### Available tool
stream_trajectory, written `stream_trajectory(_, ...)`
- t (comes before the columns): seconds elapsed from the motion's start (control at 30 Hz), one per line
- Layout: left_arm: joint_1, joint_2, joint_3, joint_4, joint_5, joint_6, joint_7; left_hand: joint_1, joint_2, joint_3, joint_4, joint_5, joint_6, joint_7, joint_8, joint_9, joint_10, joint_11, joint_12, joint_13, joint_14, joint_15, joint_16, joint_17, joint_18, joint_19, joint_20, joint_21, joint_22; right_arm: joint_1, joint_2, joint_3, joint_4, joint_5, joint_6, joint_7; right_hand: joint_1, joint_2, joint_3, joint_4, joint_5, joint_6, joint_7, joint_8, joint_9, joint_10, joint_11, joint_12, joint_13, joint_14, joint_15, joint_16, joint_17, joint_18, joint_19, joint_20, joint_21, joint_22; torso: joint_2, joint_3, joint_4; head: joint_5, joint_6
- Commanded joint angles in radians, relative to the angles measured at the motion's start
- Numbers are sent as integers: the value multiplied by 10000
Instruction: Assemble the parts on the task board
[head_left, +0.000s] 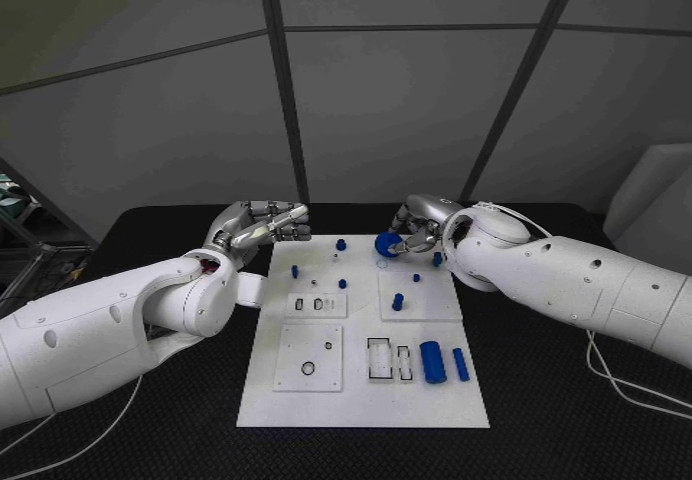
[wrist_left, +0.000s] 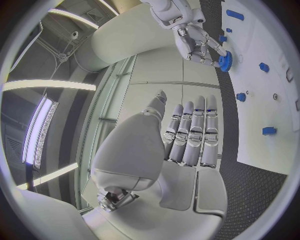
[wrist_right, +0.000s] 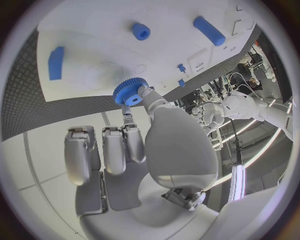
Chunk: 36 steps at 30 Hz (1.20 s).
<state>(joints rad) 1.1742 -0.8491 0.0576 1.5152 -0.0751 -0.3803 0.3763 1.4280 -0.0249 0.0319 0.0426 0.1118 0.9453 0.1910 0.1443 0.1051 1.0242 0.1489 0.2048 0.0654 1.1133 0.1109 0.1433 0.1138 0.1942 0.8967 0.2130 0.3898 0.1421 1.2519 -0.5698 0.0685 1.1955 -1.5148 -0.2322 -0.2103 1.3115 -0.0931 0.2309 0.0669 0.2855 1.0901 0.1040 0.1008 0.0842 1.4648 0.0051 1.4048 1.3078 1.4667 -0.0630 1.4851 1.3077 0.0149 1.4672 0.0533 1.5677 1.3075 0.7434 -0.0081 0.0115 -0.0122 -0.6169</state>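
Note:
The white task board (head_left: 361, 400) lies in the middle of the black table, with blue pegs and two blue cylinders (head_left: 433, 362) on it. My right hand (head_left: 417, 228) hovers over the board's far edge and pinches a blue gear (head_left: 387, 245) between thumb and a finger. The right wrist view shows the gear (wrist_right: 130, 91) at the fingertips, just above the board (wrist_right: 94, 45). My left hand (head_left: 267, 226) hangs beside the board's far left corner, fingers straight and together, holding nothing. In the left wrist view those fingers (wrist_left: 194, 132) point past the board (wrist_left: 275, 130), with the right hand and gear (wrist_left: 225, 61) beyond.
Recessed plates (head_left: 310, 357) with slots and holes take up the board's near half. Small blue pegs (head_left: 398, 300) stand in its far half. A blue block (wrist_right: 56, 63) and a blue cylinder (wrist_right: 209, 30) lie on the board. Black table (head_left: 548, 400) surrounds the board.

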Motion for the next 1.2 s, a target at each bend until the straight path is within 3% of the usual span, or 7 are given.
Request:
stream_trajectory(0.03,14,7,9,6,-26,96,38,0,14,6,-68,-37,6,53,-59,-8,12,23,-51,-2,-11,29,-47,16,-130,-9,67,-47,-11,27,146,6,364,-926,-784,-86,-73,9,50,-26,58,388,-253,16,339,276,-56,50,1081,626,-75,37,565,-149,1036,-92,31,2633,3,1,8,48,1)
stream_trajectory(0.23,15,10,9,-14,-26,92,42,0,14,6,-68,-37,6,53,-59,-8,12,23,-51,-2,-11,29,-47,16,-130,-9,67,-47,-11,27,621,-18,534,-1537,-873,-263,-111,-12,47,-30,54,383,-249,-2,346,271,-54,37,1070,622,-78,31,551,-149,1036,-95,31,2633,9,-3,6,119,-14)
stream_trajectory(0.33,16,22,10,-31,-26,88,47,0,14,6,-68,-37,6,53,-59,-8,12,23,-51,-2,-11,29,-47,16,-130,-9,67,-47,-11,27,947,-93,432,-1765,-849,-477,-141,-22,51,-34,39,364,-244,-27,349,256,-52,7,1043,614,-78,14,511,-149,1036,-98,31,2633,7,-8,12,128,-21)
stream_trajectory(0.47,17,55,11,-45,-26,88,51,0,14,6,-68,-37,6,53,-59,-8,12,23,-51,-2,-11,29,-47,16,-130,-9,67,-47,-11,24,1336,-280,169,-1891,-765,-625,-150,-17,66,-43,31,344,-242,-50,351,240,-52,-23,1017,605,-76,-2,475,-149,1036,-99,31,2633,19,-9,19,134,-21)
stream_trajectory(0.63,19,83,11,-57,-26,91,54,0,14,6,-68,-37,6,53,-59,-8,12,23,-51,-2,-11,29,-47,16,-130,-9,67,-47,-11,12,1675,-383,-99,-1938,-640,-639,-154,-13,73,-46,29,339,-241,-58,353,239,-52,-23,1018,603,-75,-6,465,-149,1036,-99,31,2633,25,2,10,166,-41)
stream_trajectory(0.97,21,118,13,-72,-26,84,65,13,23,8,-91,-45,11,53,-71,-11,19,23,-66,-2,-7,29,-61,20,-129,-8,68,-48,-16,-3,2130,-466,-596,-1992,-409,-637,-287,-57,94,-64,-66,253,-207,-170,369,185,-29,-109,952,589,-49,-34,413,-149,1036,-86,31,2633,13,14,-8,219,-91)
stream_trajectory(1.2,22,135,14,-85,-26,83,62,13,23,8,-91,-45,11,53,-71,-11,19,23,-66,-2,-7,29,-61,20,-129,-8,68,-48,-16,-4,2308,-485,-795,-2025,-254,-573,-567,-225,54,-60,-399,-294,-40,-408,275,68,111,-298,799,578,62,-62,372,-149,1036,4,31,2633,11,15,-18,235,-103)
